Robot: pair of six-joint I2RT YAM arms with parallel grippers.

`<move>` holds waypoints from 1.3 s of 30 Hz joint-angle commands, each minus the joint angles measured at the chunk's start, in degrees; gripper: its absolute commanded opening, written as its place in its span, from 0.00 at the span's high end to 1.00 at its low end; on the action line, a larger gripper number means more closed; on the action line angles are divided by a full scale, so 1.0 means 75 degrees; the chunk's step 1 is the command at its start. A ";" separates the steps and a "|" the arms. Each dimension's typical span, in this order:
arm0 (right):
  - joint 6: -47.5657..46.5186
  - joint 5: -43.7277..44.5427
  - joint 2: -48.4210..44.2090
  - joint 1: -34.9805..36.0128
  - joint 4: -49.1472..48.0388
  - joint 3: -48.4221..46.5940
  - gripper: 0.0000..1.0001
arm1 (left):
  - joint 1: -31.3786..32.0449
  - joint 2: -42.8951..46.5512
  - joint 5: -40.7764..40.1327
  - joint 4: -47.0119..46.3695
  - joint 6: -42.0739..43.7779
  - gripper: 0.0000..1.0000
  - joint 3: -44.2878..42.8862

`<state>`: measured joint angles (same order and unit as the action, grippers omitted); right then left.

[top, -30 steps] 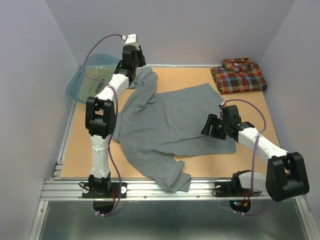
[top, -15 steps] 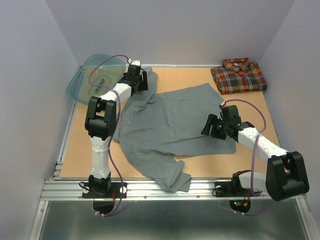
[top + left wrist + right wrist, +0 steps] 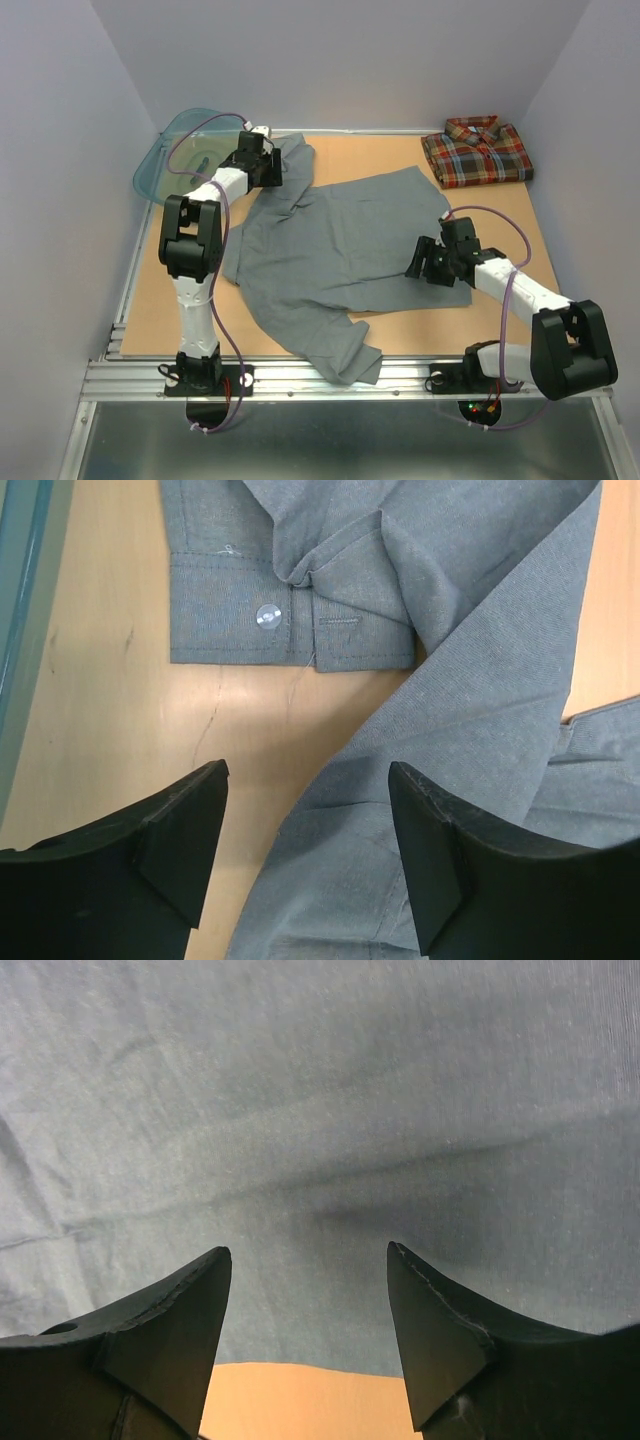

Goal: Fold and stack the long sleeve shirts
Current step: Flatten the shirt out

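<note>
Since a second ago: the left arm has come down from above the far-left corner to table height and its jaws have parted. The right arm has barely shifted.

Top view: grey shirt [image 3: 340, 250] spread mid-table, one sleeve [image 3: 290, 165] reaching far left, the other trailing over the near edge. Plaid shirt [image 3: 476, 152] folded in the far-right corner, well apart. Left gripper [image 3: 268, 165] over the far sleeve end, beside the basin [image 3: 175, 165]. Right gripper [image 3: 418, 262] low over the shirt's right hem.

Left wrist: left gripper [image 3: 308, 770] released, nothing between its fingers. Buttoned cuff [image 3: 290, 620] lies flat on the table [image 3: 120, 700] just ahead; sleeve [image 3: 480, 710] runs under the right finger.

Right wrist: right gripper [image 3: 308, 1255] spread and empty, over grey shirt [image 3: 320, 1110] near its hem.

Judgement: the far sleeve looks due to be folded in. Best to regrip at the cuff, pinching all layers, then carry it low across the body so it lands straight. The right claw pinning the hem would stop the cloth dragging.
</note>
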<state>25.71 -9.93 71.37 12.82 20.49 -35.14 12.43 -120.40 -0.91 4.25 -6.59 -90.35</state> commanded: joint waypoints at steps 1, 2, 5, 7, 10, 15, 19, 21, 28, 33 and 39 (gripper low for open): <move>-0.0065 0.0258 -0.0024 0.0025 -0.0072 0.0208 0.31 | -0.0133 0.0456 0.0857 0.0077 0.0374 0.26 0.0151; -0.0054 0.0281 -0.0024 0.0025 -0.0084 0.0231 0.31 | -0.0145 0.0456 0.0964 0.0089 0.0421 0.28 0.0175; -0.0054 0.0317 -0.0001 0.0025 -0.0084 0.0278 0.31 | -0.0168 0.0409 0.1140 0.0148 0.0527 0.32 0.0199; -0.0042 0.0340 0.0022 0.0025 -0.0084 0.0278 0.31 | -0.0192 0.0281 0.1198 0.0288 0.0550 0.35 0.0129; -0.0054 0.0364 0.0023 0.0014 -0.0084 0.0278 0.31 | -0.0262 0.0163 0.1164 0.0394 0.0574 0.36 0.0070; -0.0030 0.0480 0.0011 0.0025 -0.0084 0.0313 0.31 | -0.0297 0.0209 0.1140 0.0394 0.0609 0.54 0.0081; 0.0052 0.0598 0.0046 0.0025 -0.0084 0.0384 0.31 | -0.0344 0.0326 0.0954 0.0336 0.0656 0.85 0.0035; 0.0168 0.0703 0.0058 0.0025 -0.0060 0.0465 0.31 | -0.0414 0.0408 0.0790 0.0336 0.0598 1.00 -0.0012; 0.1000 0.0926 0.0128 0.0025 0.0033 0.0793 0.32 | -0.0637 0.0748 -0.0590 0.0277 0.0094 1.00 -0.0013; 0.1515 0.0973 0.0140 0.0025 0.0115 0.0993 0.32 | -0.0731 0.0760 -0.1319 0.0464 -0.0117 1.00 -0.0024; 0.1809 0.1160 0.0011 0.0014 0.0267 0.1064 0.32 | -0.0778 0.0515 -0.2326 0.1176 -0.0480 1.00 -0.0327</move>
<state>36.36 -3.31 70.08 12.82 17.28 -30.92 7.01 -118.74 -10.57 8.75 -7.79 -89.65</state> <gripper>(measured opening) 0.685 0.025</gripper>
